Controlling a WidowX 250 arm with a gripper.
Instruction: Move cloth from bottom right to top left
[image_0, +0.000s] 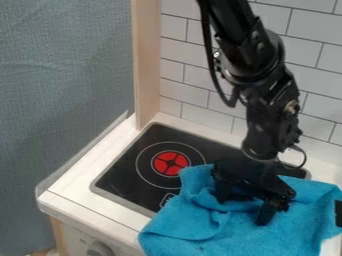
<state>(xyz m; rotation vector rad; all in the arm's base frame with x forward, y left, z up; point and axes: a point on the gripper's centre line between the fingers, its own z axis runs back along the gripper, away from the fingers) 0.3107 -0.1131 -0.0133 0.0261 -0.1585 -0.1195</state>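
while the black arm (257, 60) hangs down from the top edge, i can see its gripper (242, 210) low over the blue cloth (194, 225), the two fingers spread well apart with blue folds showing between them. the cloth lies rumpled at the bottom right, over the near right part of the black cooktop (127, 175) and onto the white counter (63, 187) beside it. one bunched bit of it reaches up close to the red burner disc (170, 163). behind the cooktop there's a wall of pale tiles (194, 77), with a wooden post (147, 60) standing upright at the far left corner. down on the counter's front, i spot a knob (99, 248).
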